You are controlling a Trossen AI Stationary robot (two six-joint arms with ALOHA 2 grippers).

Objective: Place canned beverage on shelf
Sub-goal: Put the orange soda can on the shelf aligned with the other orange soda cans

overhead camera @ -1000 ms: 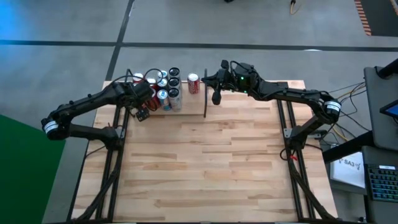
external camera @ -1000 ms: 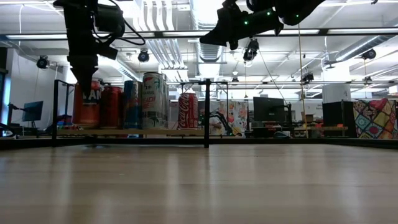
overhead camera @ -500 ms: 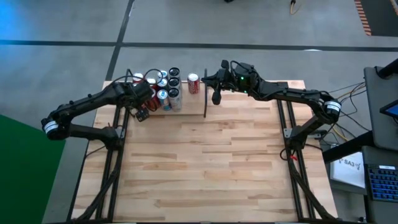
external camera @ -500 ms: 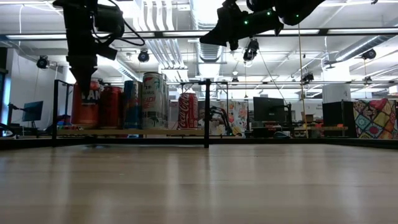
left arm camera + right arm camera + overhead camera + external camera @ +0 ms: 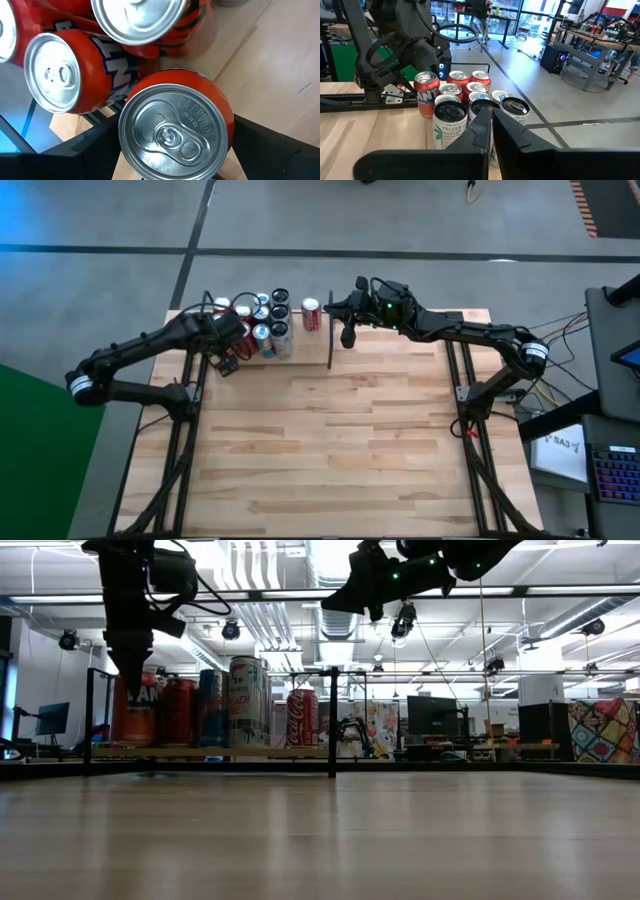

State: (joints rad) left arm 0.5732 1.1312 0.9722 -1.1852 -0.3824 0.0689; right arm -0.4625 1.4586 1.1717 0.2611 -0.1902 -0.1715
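An orange can [image 5: 172,131] stands upright at the left end of a cluster of several cans [image 5: 268,325] on the shelf [image 5: 260,751], a light wood board with black rods. My left gripper [image 5: 226,352] comes down on it, its fingers closed on the can's sides. In the low view the can's bottom [image 5: 138,743] is level with the other cans' bottoms. A red cola can [image 5: 302,718] stands alone by the upright rod [image 5: 332,720]. My right gripper [image 5: 335,306] hovers shut and level, above and right of the cans, touching nothing. My left gripper holds the orange can between its two fingers, one finger [image 5: 85,150] on each opposite side of the wall just below the top rim [image 5: 227,125]. The fingers slant down from above and from the table's left. The can is upright, beside another orange can [image 5: 55,75].
The cans stand close together, so little room is left around the orange can. Black frame rods [image 5: 190,410] run along the table's left and right sides. The wooden tabletop [image 5: 320,450] spreads wide toward the near edge. The room behind holds desks and monitors.
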